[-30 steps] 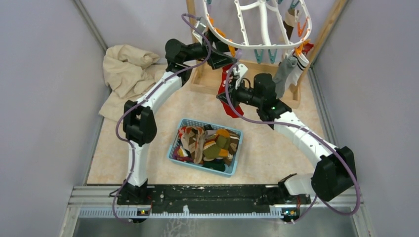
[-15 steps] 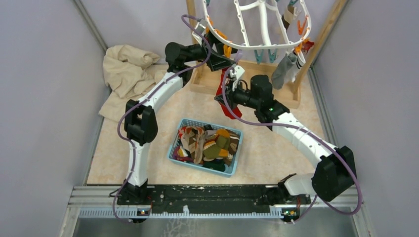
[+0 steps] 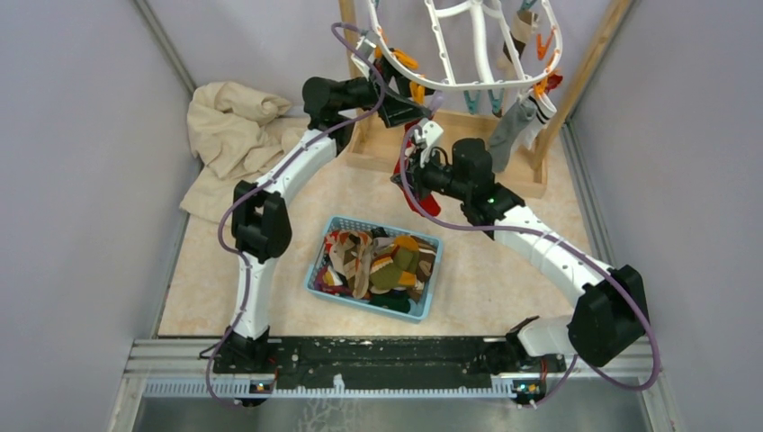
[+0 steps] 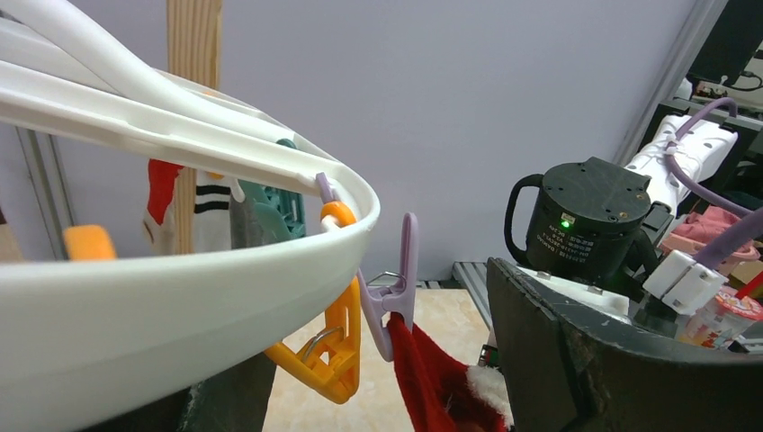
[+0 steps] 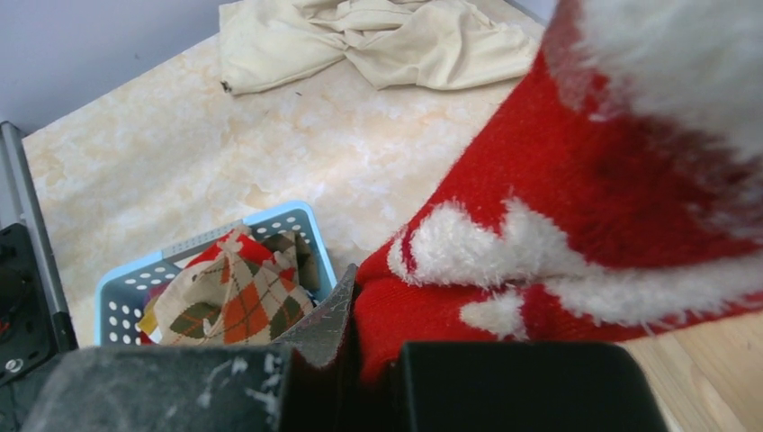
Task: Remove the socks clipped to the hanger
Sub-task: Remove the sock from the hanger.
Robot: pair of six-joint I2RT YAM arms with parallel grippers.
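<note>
The white hanger (image 3: 468, 54) hangs from the wooden rack at the top. A purple clip (image 4: 400, 292) on its rim (image 4: 180, 297) pinches the top of a red sock (image 4: 436, 382), beside an orange clip (image 4: 335, 353). My left gripper (image 3: 416, 106) is open, its fingers standing either side of those two clips without touching them. My right gripper (image 5: 382, 360) is shut on the lower part of the same red sock (image 5: 585, 207), which has white fluffy patches, just below the hanger (image 3: 409, 171). A grey sock (image 3: 504, 135) and a white striped one (image 3: 538, 112) hang on the right.
A blue basket (image 3: 387, 229) with several loose socks sits mid-table, also in the right wrist view (image 5: 297, 220). A crumpled beige cloth (image 3: 234, 135) lies at the back left. The wooden rack frame (image 3: 387, 153) stands behind both grippers. Grey walls close in both sides.
The right gripper has stayed almost still with the red sock. The hanger and its grey sock have swung slightly left. The left gripper stays at the rim.
</note>
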